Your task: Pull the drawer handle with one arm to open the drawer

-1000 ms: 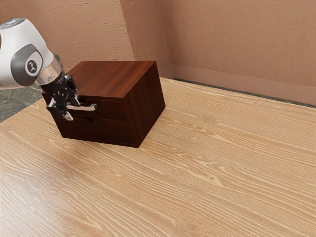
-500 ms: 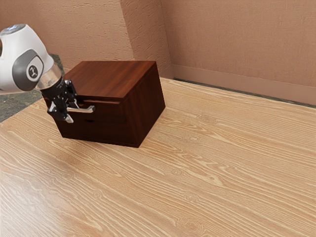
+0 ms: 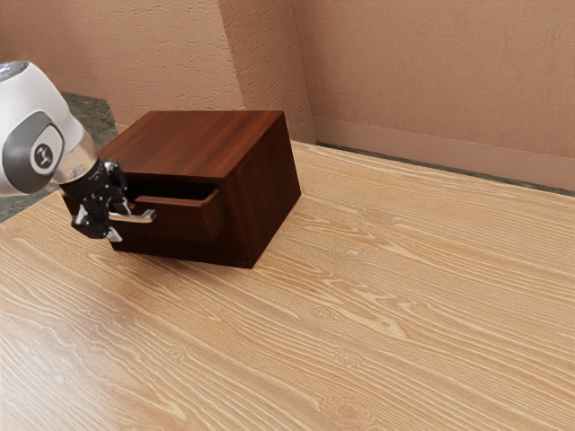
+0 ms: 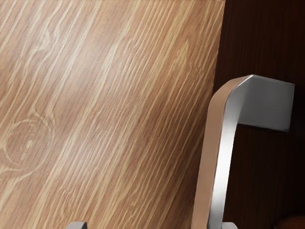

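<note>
handle (image 3: 139, 215) — hooked by one finger of open pincer (image 3: 115, 216), drawer (image 3: 172, 221) ajar

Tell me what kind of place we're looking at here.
Probably a simulated indoor test room: plain tan walls, a broad wooden table, and one dark drawer cabinet with a robot arm at it.
</note>
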Controlling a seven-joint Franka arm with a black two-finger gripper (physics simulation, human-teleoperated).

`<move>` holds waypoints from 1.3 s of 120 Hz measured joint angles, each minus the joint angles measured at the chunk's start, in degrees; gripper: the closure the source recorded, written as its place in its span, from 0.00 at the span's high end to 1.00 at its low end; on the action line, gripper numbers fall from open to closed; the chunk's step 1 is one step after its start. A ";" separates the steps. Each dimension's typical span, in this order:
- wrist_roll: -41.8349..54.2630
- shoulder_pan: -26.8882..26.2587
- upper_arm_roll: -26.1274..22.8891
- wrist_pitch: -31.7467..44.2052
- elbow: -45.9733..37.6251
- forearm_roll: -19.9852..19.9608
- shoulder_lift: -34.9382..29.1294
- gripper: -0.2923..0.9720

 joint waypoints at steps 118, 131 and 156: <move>-0.09 1.38 -0.04 3.41 -15.62 -0.33 -12.95 0.48; -0.15 1.44 -0.04 3.42 -17.02 -0.38 -14.32 0.48; -0.26 1.86 -0.02 3.43 -19.54 -0.26 -16.65 0.48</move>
